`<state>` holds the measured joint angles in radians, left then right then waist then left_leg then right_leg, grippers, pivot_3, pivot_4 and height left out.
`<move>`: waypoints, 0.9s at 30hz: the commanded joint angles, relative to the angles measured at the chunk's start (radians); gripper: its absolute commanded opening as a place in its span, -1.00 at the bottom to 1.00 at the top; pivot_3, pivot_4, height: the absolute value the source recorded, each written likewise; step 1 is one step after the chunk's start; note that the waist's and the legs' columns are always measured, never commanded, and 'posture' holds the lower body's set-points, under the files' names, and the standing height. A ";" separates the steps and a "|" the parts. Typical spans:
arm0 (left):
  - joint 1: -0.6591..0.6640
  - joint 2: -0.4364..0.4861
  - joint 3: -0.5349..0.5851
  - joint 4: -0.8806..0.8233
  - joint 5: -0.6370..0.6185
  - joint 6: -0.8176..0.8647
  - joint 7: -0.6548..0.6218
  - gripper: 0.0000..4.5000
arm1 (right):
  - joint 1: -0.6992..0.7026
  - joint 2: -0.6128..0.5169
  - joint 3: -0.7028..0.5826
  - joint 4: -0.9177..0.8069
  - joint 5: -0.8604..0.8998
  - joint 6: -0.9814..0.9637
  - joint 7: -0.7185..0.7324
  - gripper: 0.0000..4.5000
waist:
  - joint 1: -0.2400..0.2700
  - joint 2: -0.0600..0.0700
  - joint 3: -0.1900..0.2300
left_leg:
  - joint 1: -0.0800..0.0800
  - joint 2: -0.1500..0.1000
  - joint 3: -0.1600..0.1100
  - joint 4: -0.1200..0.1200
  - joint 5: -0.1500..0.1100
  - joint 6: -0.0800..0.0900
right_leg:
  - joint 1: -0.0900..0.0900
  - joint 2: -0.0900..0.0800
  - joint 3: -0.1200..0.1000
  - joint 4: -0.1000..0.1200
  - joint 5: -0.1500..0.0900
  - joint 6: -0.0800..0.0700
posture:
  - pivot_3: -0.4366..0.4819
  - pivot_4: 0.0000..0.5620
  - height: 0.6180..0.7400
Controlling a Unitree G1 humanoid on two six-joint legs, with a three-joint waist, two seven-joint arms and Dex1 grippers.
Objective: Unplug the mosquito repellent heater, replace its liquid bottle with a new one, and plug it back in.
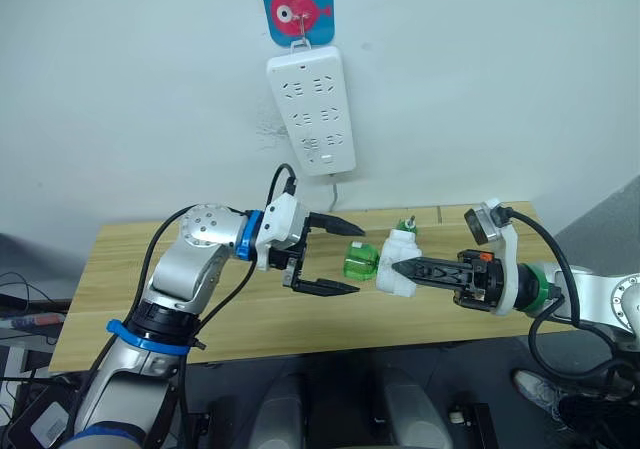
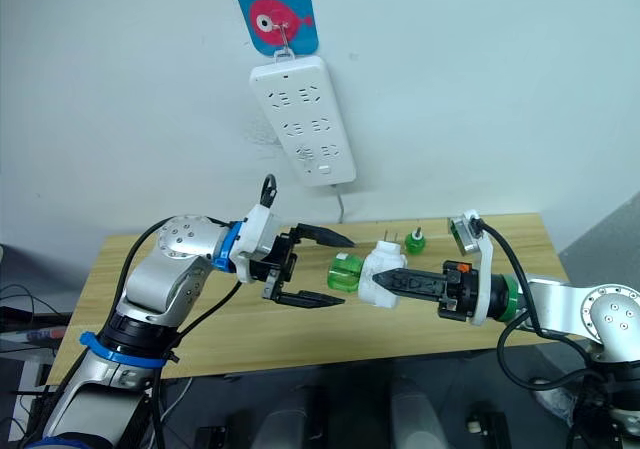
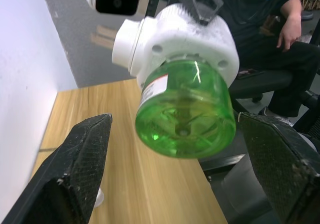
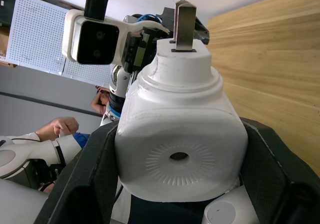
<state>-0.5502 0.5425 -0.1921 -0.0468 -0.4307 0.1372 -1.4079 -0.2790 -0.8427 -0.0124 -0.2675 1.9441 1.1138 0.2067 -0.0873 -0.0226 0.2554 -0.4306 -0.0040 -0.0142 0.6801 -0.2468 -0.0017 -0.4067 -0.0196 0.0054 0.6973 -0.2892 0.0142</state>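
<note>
My right gripper [image 1: 405, 267] is shut on the mosquito repellent heater [image 1: 396, 265], a white rounded unit held above the table, vent hole [image 4: 178, 156] facing the wrist camera and a metal prong [image 4: 185, 19] sticking out. A green liquid bottle [image 1: 359, 260] sits in the heater, its base pointing toward my left arm. My left gripper [image 1: 361, 260] is open, one finger [image 3: 75, 169] on each side of the bottle without touching it. Another small green bottle [image 1: 405, 229] stands on the table behind the heater.
A long white power strip [image 1: 311, 109] hangs on the wall under a blue fish hook [image 1: 296, 7], above the wooden table [image 1: 150, 269]. A seated person [image 3: 290, 29] is beyond the table's front edge; a hand [image 4: 60, 126] is visible there too.
</note>
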 commanded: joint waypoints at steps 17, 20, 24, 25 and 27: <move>-0.028 -0.059 -0.035 -0.029 0.047 -0.045 0.049 0.01 | 0.004 -0.008 -0.018 -0.048 0.028 -0.001 0.013 0.31 | 0.000 0.000 0.000 | 0.000 0.000 0.000 0.000 0.000 0.000 | 0.000 0.000 0.000 0.000 0.000 0.000 | -0.48 -0.28 1.00; -0.044 -0.059 -0.034 -0.024 0.048 -0.033 0.055 0.01 | 0.018 -0.031 -0.025 -0.055 0.028 -0.004 -0.002 0.64 | 0.000 0.000 0.000 | 0.000 0.000 0.000 0.000 0.000 0.000 | 0.000 0.000 0.000 0.000 0.000 0.000 | -0.48 -0.27 1.00; -0.065 -0.053 -0.030 -0.024 0.040 0.000 0.054 0.01 | 0.055 -0.089 -0.050 -0.052 -0.060 0.006 -0.002 1.00 | 0.001 0.000 0.000 | 0.000 0.000 0.000 0.000 0.000 0.000 | 0.000 0.000 0.000 0.000 0.000 0.000 | -0.48 -0.26 1.00; -0.066 -0.049 -0.028 -0.025 0.035 0.013 0.053 0.01 | 0.083 -0.130 -0.079 -0.059 -0.126 0.021 0.045 1.00 | 0.001 0.000 0.000 | 0.000 0.000 0.000 0.000 0.000 0.000 | 0.000 0.000 0.000 0.000 0.000 0.000 | -0.48 -0.26 1.00; -0.064 -0.044 -0.025 -0.025 0.030 0.038 0.053 0.01 | 0.132 -0.206 -0.124 -0.097 -0.277 0.030 0.161 1.00 | 0.003 0.000 0.000 | 0.000 0.000 0.000 0.000 0.000 0.000 | 0.000 0.000 0.000 0.000 0.000 0.000 | -0.49 -0.25 1.00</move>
<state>-0.6020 0.4947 -0.2313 -0.0401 -0.3775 0.1674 -1.3558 -0.1612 -1.0156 -0.0774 -0.3319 1.7637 1.1330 0.2913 -0.0844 -0.0226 0.2553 -0.4309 -0.0044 -0.0147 0.6800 -0.2468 -0.0016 -0.4067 -0.0196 0.0049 0.6967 -0.2892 0.0147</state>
